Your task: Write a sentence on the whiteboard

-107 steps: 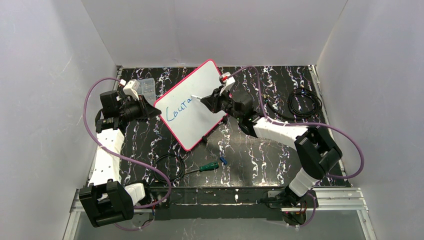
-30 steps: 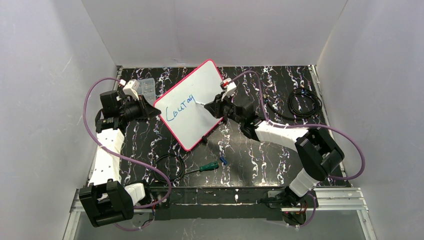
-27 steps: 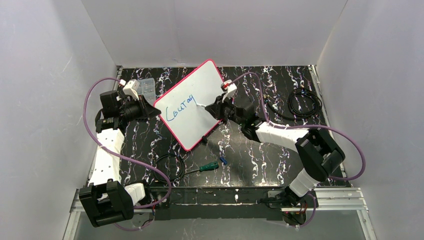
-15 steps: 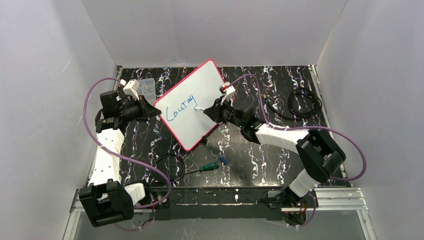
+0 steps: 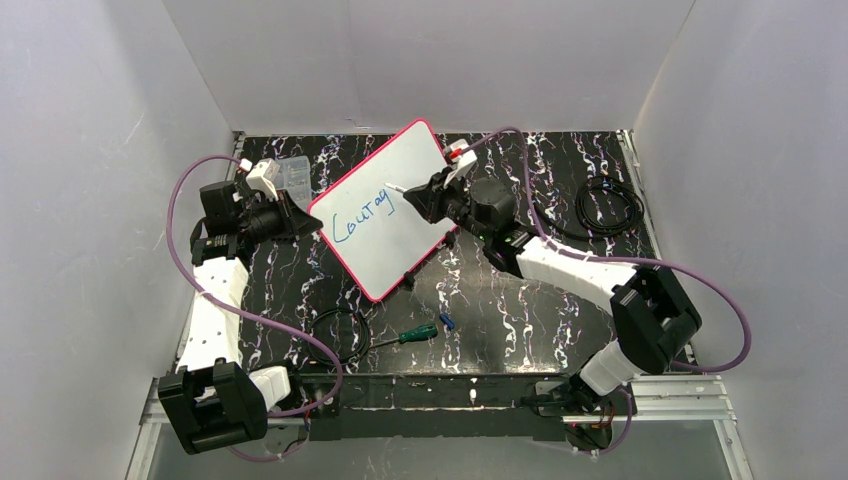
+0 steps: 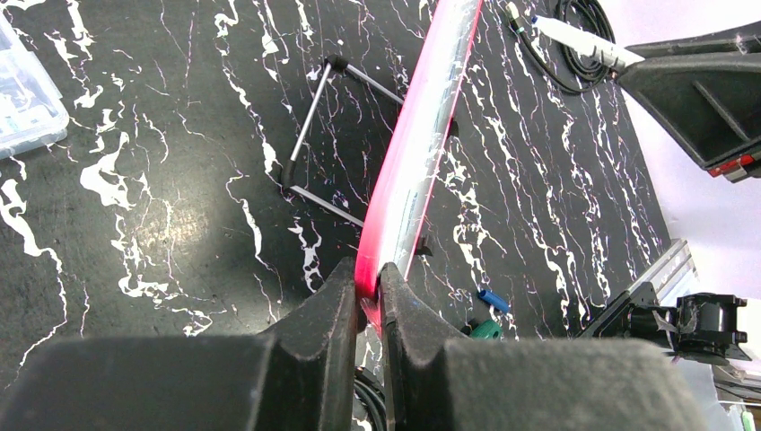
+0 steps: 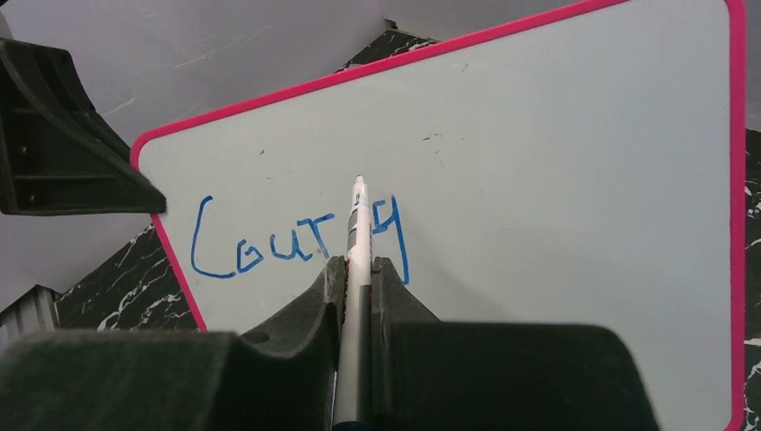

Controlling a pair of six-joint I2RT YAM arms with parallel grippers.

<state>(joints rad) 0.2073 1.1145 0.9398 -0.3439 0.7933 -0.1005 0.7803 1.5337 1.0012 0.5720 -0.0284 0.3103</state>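
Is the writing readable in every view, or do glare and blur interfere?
Top external: evenly lit, blue handwritten letters small but sharp on the large white pink-framed whiteboard. Right wrist: letters clear, board looks grey, white marker partly hides one letter. Left wrist: board edge-on, sheen along its frame, no writing visible.

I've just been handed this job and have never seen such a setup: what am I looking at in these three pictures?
Two robot arms are bolted at the near edge of the table. The wide picture looks down from above and behind them; the other two come from a camera on each wrist. The left tool pinches the pink edge of the whiteboard, which stands tilted. The right tool grips a marker, its tip near the board, by the blue writing, roughly "Courag". On the table lie a green-handled screwdriver, a coiled black cable and a clear plastic box.
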